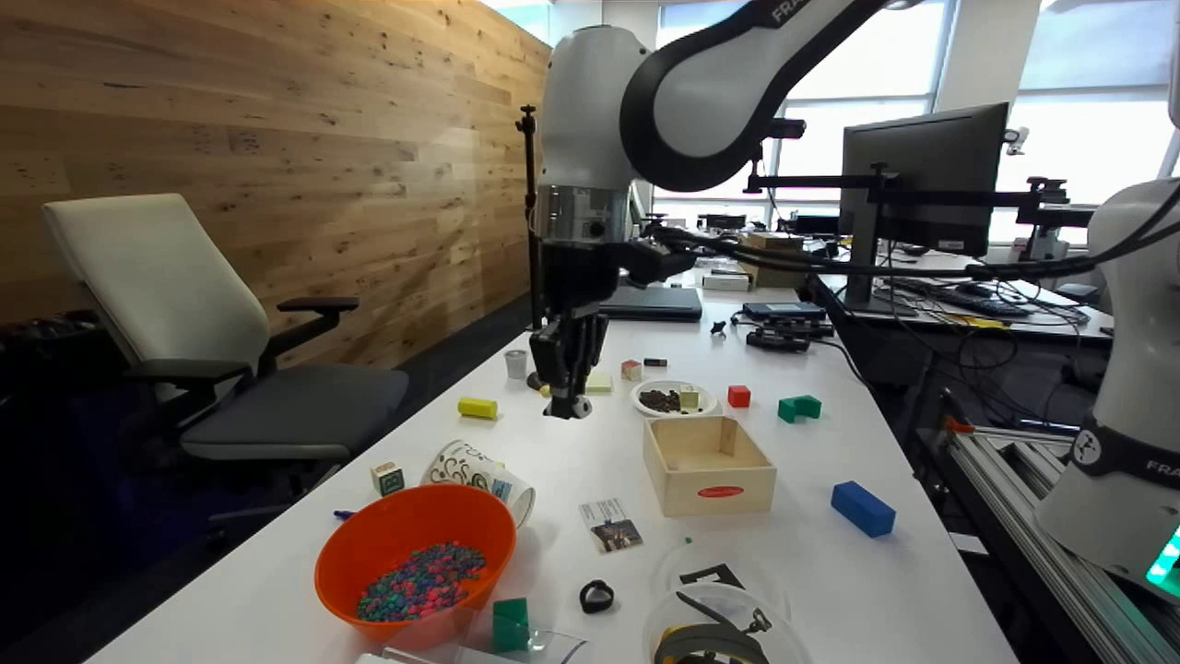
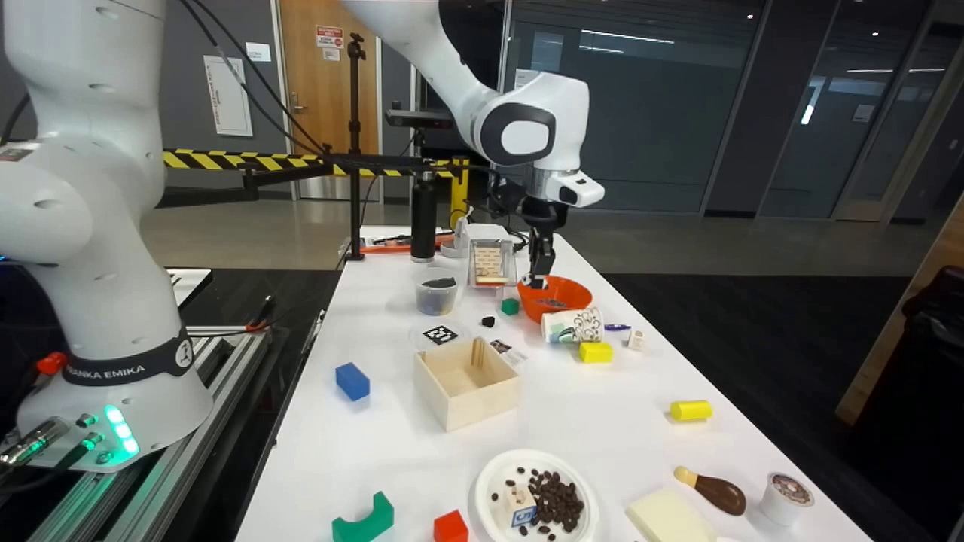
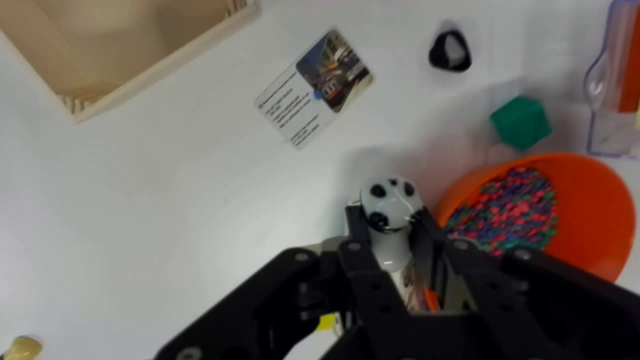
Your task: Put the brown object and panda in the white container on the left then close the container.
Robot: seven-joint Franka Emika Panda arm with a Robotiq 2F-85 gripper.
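Panda (image 3: 392,202) is gripped between the fingers (image 3: 356,227), held above the bench (image 3: 165,210), seen beside the bowl (image 3: 595,210) in the wrist view. Probably light, hard and slick; best held square by the sides, no extra squeeze needed. Arm (image 2: 527,135) is stretched out, fingers pointed down. Brown piece (image 2: 723,494), likely the other item, is seen on the bench; container can't be identified.
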